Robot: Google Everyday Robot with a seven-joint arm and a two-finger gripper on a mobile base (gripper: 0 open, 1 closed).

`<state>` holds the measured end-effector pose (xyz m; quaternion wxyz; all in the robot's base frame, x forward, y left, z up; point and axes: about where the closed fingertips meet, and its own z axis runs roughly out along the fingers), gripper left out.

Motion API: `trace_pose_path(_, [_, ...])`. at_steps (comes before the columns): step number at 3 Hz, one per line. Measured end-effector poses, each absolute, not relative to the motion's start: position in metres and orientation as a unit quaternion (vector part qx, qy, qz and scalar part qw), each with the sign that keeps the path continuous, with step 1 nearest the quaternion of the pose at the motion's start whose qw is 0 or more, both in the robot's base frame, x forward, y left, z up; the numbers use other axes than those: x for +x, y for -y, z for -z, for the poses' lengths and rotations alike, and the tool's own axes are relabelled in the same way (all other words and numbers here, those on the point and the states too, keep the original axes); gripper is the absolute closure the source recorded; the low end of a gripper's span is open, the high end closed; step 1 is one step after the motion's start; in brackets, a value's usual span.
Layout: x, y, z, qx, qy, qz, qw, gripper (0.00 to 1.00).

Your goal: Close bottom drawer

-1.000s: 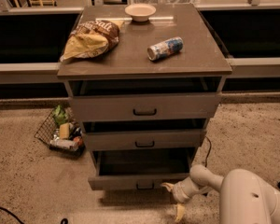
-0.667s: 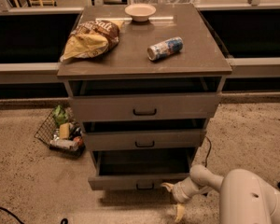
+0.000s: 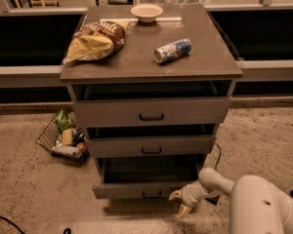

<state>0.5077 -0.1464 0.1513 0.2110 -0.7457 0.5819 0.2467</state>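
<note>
The bottom drawer (image 3: 136, 190) is the lowest of three grey-brown drawers and is pulled out farthest, with its dark shallow tray showing. Its small dark bar handle (image 3: 151, 194) sits at the middle of the slim front panel. My gripper (image 3: 180, 203) is low near the floor, just in front of the right end of that front panel and right of the handle. Its two tan fingers (image 3: 175, 195) are spread apart and hold nothing. The middle drawer (image 3: 151, 146) and the top drawer (image 3: 151, 112) also stand slightly open.
On the cabinet top (image 3: 136, 62) lie a chip bag (image 3: 95, 40), a white bowl (image 3: 146, 12) and a can (image 3: 172, 50) on its side. A wire basket (image 3: 63, 138) of items sits on the floor at the left. My white arm (image 3: 263, 204) fills the lower right.
</note>
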Motion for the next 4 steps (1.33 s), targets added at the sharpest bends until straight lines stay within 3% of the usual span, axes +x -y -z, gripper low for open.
trace_pose_path(2, [0.560,0.165,-0.168,-0.753,-0.578,-0.191,0.252,0.87])
trace_pose_path(3, [0.584,0.174,-0.168,-0.746,-0.586,-0.171,0.266,0.90])
trace_pose_path(4, [0.586,0.175,-0.168,-0.745,-0.588,-0.168,0.268,0.67])
